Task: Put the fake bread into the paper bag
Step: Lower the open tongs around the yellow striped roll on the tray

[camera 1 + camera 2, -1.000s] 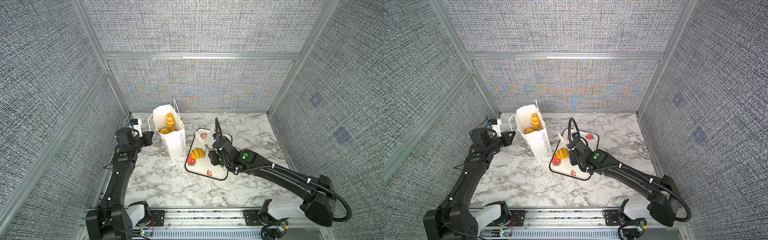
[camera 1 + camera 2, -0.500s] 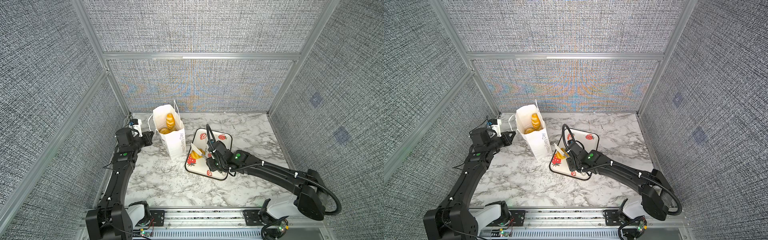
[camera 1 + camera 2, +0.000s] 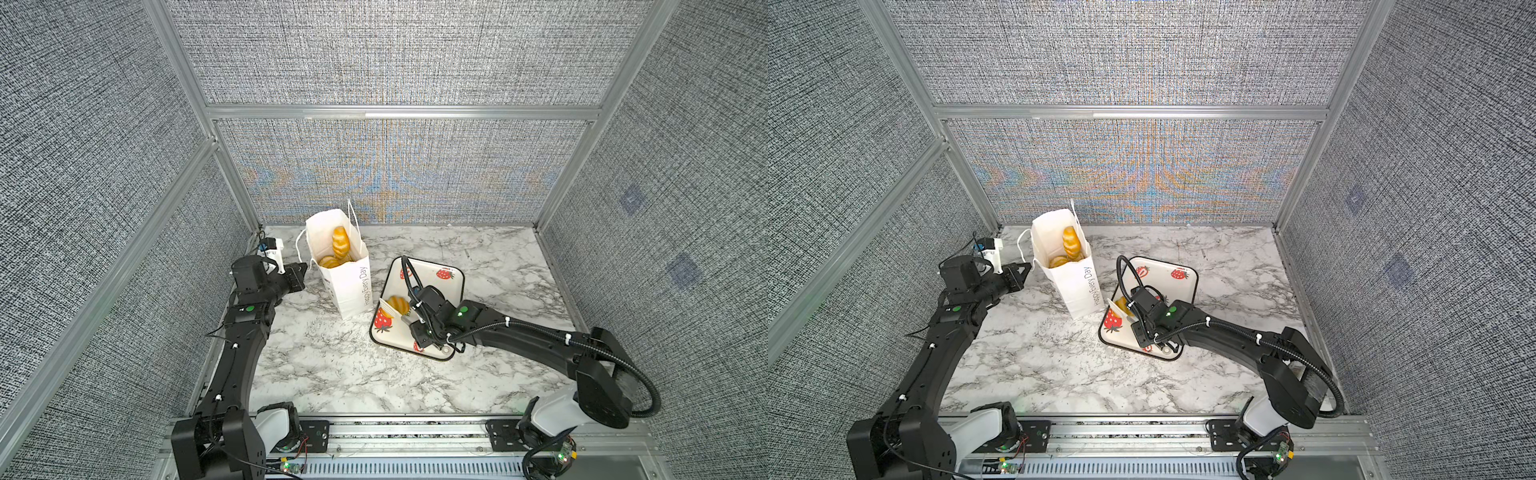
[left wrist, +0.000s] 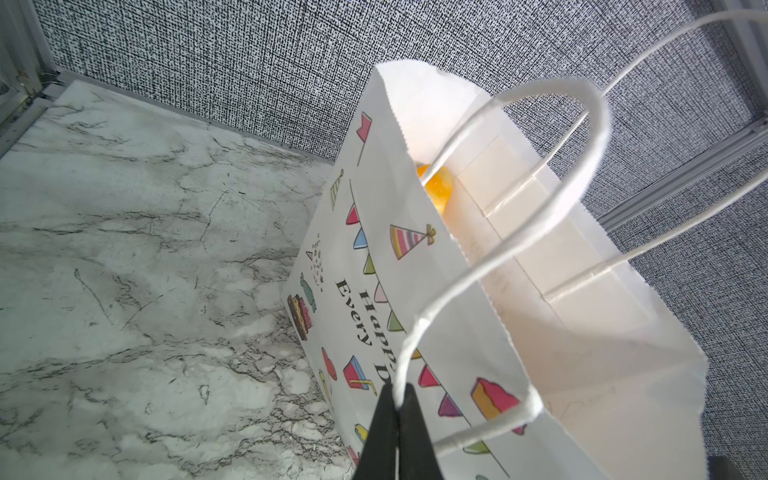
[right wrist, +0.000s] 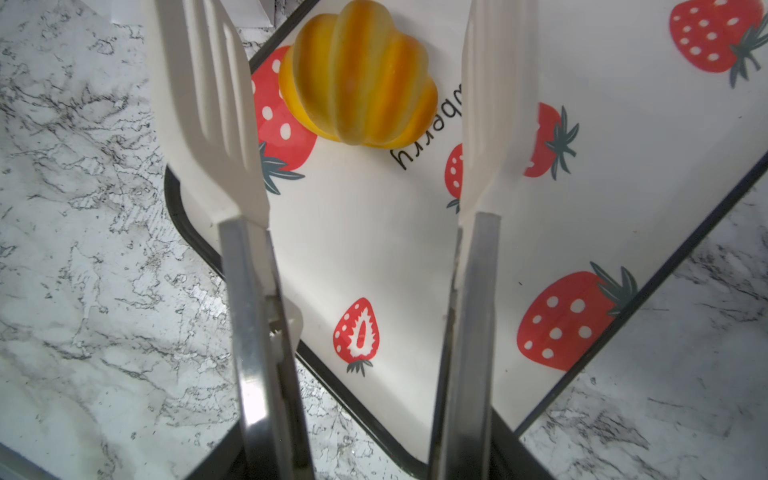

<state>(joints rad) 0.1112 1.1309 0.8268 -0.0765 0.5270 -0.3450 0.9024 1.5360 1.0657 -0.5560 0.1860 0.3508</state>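
Backed right gripper [image 3: 412,325] across tray [image 5: 374,249]; grips tongs [image 5: 245,291], half-closed, tips astride croissant [image 5: 359,75]. Pinches bag [image 4: 415,291] handle [image 4: 598,124] in fully closed left gripper [image 4: 397,399].

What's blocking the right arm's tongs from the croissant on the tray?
Nothing visible. The croissant lies alone on the tray, between the open blades of the tongs, with a gap on each side. The paper bag beside the tray stands open.
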